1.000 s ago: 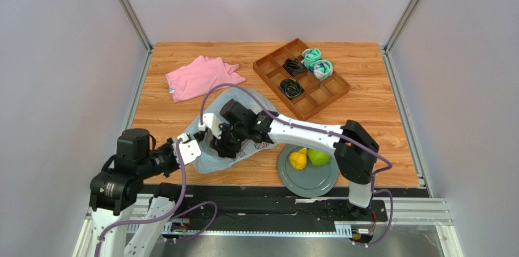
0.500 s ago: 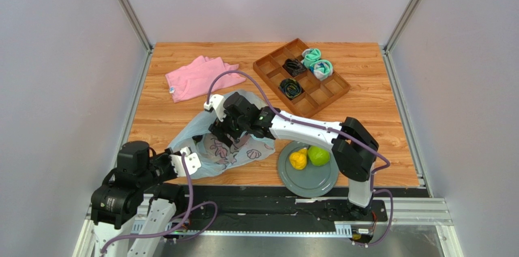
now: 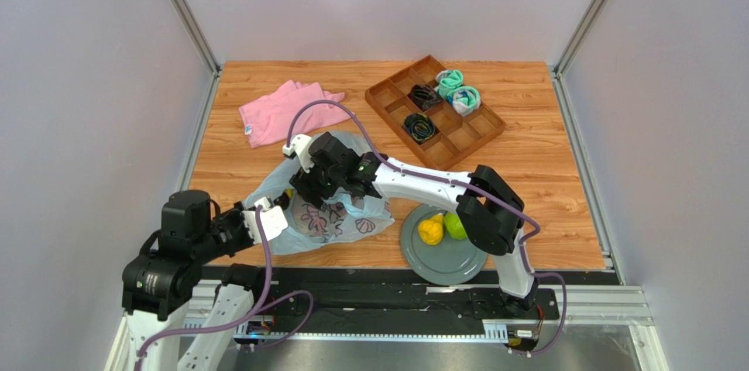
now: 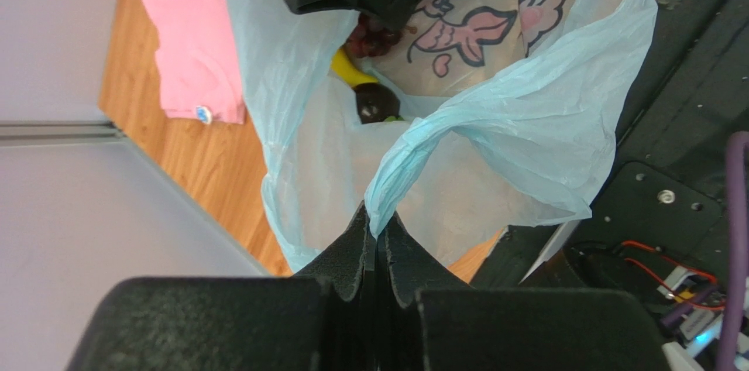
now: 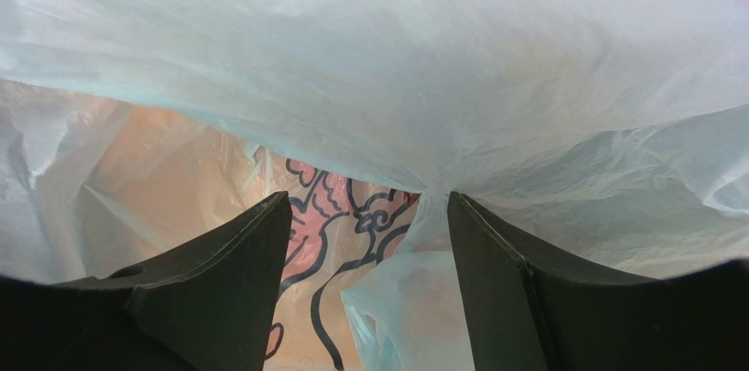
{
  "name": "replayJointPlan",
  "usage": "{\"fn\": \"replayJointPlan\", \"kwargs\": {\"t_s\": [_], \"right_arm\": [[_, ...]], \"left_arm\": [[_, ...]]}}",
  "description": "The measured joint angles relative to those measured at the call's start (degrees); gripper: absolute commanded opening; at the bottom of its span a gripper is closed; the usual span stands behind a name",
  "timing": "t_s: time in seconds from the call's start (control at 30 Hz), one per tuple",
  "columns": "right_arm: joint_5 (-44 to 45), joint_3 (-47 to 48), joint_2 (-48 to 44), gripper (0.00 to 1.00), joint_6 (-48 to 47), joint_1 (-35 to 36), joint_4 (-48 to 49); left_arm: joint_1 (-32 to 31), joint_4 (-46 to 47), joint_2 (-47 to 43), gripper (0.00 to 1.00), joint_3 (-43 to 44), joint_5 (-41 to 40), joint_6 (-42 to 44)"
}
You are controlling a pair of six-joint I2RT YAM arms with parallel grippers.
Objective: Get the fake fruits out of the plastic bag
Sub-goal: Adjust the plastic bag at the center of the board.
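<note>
The pale-blue plastic bag (image 3: 338,213) lies near the table's front left, its cartoon print facing up. My left gripper (image 3: 279,209) is shut on a bunched edge of the bag (image 4: 413,160) at its mouth and holds it up. In the left wrist view, a yellow banana (image 4: 350,73), dark grapes (image 4: 374,36) and a dark avocado (image 4: 376,101) show inside. My right gripper (image 3: 306,188) is at the bag's mouth, open, with only loose bag film (image 5: 422,318) between its fingers (image 5: 230,259). A yellow lemon (image 3: 430,230) and a green apple (image 3: 456,225) rest on the grey plate (image 3: 457,264).
A pink cloth (image 3: 288,112) lies at the back left. A wooden divided tray (image 3: 463,136) with rolled socks (image 3: 457,90) stands at the back right. The plate sits by the table's front edge, right of the bag.
The right gripper has moved back towards the bag's mouth, and its jaws stand wider. The bag has spread flatter with its print upward. The left gripper still holds the bag's edge.
</note>
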Motion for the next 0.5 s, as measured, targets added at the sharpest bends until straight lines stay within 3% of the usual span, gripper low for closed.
{"fn": "replayJointPlan", "kwargs": {"t_s": [0.3, 0.5], "right_arm": [[-1.07, -0.81, -0.61, 0.70, -0.70, 0.00, 0.68], [2.71, -5.07, -2.84, 0.72, -5.29, -1.22, 0.94]], "left_arm": [[0.00, -0.07, 3.37, 0.00, 1.46, 2.32, -3.65], [0.00, -0.11, 1.70, 0.00, 2.69, 1.90, -3.37]]}}
